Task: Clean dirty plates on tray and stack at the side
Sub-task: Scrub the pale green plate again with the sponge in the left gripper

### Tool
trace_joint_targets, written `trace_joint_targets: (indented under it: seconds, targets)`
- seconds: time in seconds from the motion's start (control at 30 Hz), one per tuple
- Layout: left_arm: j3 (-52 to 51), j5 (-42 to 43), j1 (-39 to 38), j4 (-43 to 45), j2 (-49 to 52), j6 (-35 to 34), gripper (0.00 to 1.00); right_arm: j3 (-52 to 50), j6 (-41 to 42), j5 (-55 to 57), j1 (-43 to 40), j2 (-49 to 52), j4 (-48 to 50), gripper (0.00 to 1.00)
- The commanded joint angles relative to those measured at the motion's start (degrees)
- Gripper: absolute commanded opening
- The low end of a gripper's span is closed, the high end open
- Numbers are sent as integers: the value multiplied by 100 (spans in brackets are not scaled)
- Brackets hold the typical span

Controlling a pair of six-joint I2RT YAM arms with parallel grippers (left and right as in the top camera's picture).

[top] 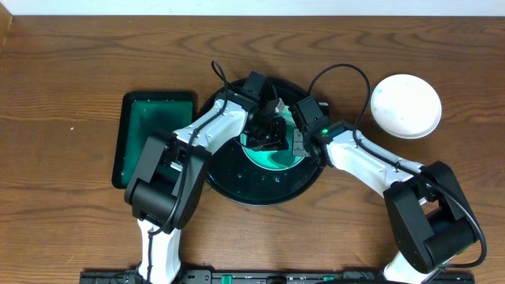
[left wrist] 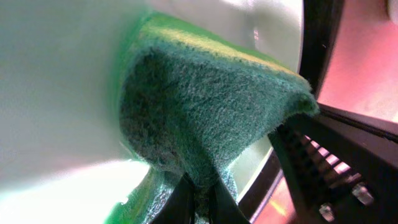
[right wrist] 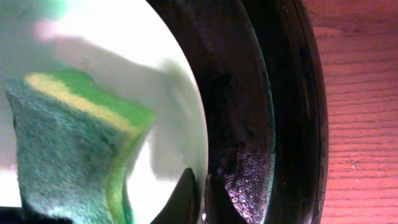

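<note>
The tray (top: 237, 177) is large, round and glossy black with a raised rim, and lies flat at the middle of the table. On it rests a small round plate (top: 276, 160), pale aqua with green smears on its face and partly hidden. A clean white plate (top: 406, 106) lies on the table right of the tray, apart from it.

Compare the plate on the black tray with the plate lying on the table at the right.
The tray plate shows aqua-green; the side plate looks plain white. The tray plate lies in the black tray, a sponge pressed on it; the side plate lies on the table, untouched. Both are small and round.
</note>
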Motion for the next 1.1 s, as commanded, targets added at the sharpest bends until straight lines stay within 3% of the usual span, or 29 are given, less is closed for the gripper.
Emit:
trace_joint_targets:
  seconds: [0.0,0.23,0.4,0.8,1.07]
  targets:
    - [-109,-1679,260,-87,140,-291,7,-20,-197,-173,-94,15,-74,1]
    - [-109,-4557,586,-876,140,-831,7,-20,-197,-232,-94,15,-101,1]
    - [-109,-5484,660,-1447,140,-1154,7,-20,-197,-232,-94,15,-76,1]
    - [66,-4103,516,-1449,74,-960,7,-20,-195,-234,-94,15,-85,1]
    - [109,-3195,516,-1182,-706,-780,7,-20,-195,-232,-94,15,-81,1]
